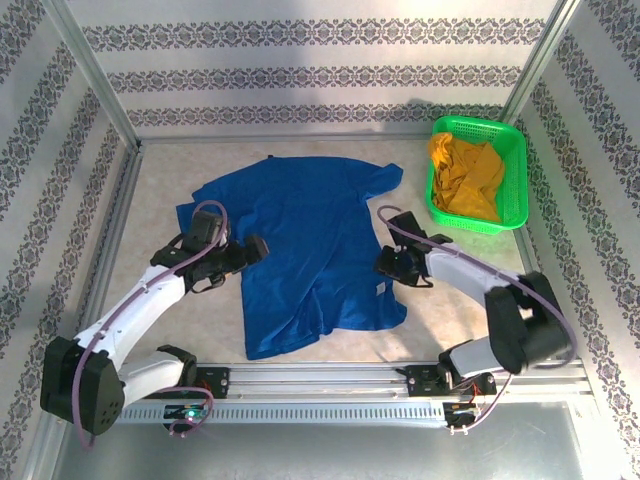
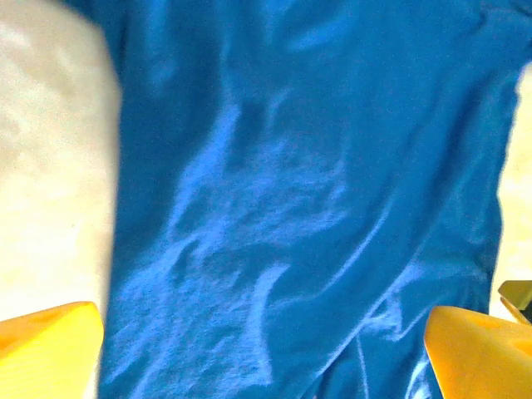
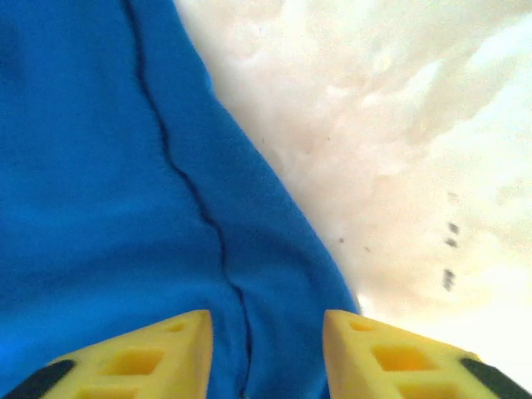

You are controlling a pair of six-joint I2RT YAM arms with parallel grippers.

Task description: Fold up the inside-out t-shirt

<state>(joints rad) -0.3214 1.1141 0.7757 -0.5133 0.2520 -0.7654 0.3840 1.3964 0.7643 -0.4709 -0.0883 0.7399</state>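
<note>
Straddling t-shirt (image 3: 91, 208) edge: R end effector (image 3: 266, 317)

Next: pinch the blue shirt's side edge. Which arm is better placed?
Right, probably. The right hand is open astride the t-shirt's side seam by the edge; the left hand, wide open, looks farther from the cloth.

Floral-striped wall panels (image 1: 320, 70); beige mottled tabletop (image 1: 170, 180); aluminium rail (image 1: 320, 375).

Royal-blue t-shirt (image 1: 300, 250), spread flat, rumpled
</note>
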